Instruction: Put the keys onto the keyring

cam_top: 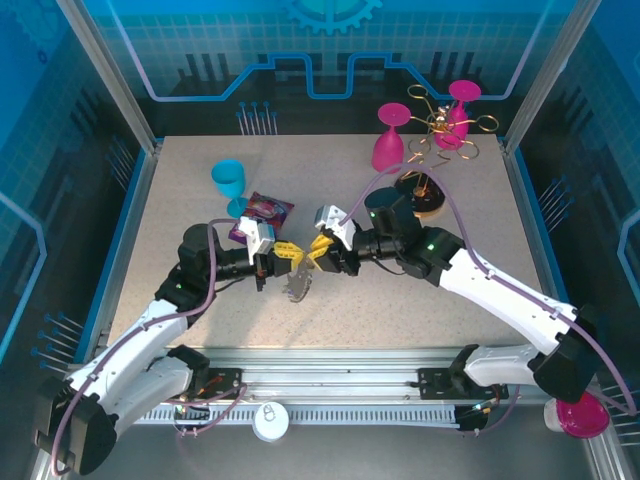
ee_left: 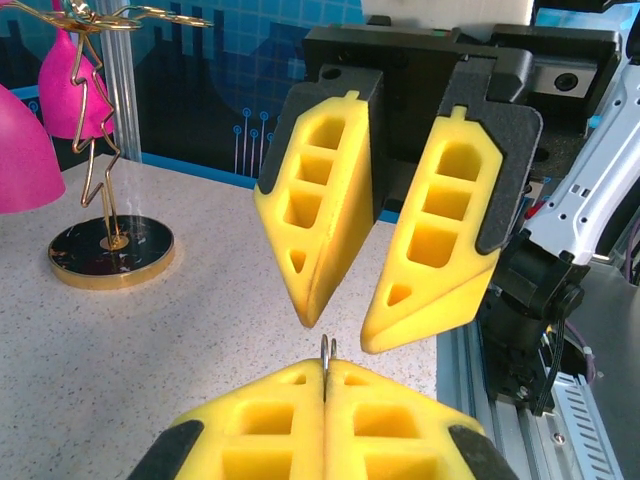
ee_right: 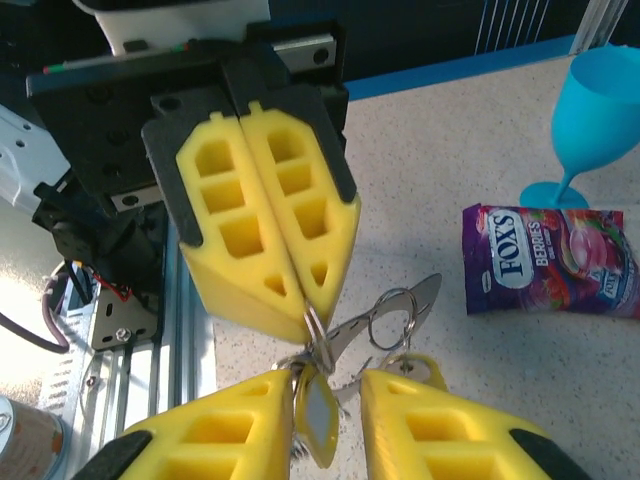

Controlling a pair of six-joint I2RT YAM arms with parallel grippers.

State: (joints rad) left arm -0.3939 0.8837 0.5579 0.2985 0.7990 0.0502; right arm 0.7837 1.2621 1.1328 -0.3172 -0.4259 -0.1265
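Left gripper (ee_right: 305, 300): I read it fully closed, tips pinching the thin wire of the keyring (ee_left: 326, 350).
Right gripper (ee_right: 330, 388): fingers spread apart, tip to tip with the left one, gripping nothing that I can make out.
Keyring: held up off the table (cam_top: 420, 300), between the 2 grippers near its middle.
Keys (ee_right: 400, 310): hanging from the ring; 1 silver key points toward the candy bag (ee_right: 550, 260).
Tag (ee_right: 318, 420): yellow-rimmed, hanging in the right gripper's gap; contact unclear.
Blue cup (cam_top: 228, 180): upright beyond the bag.
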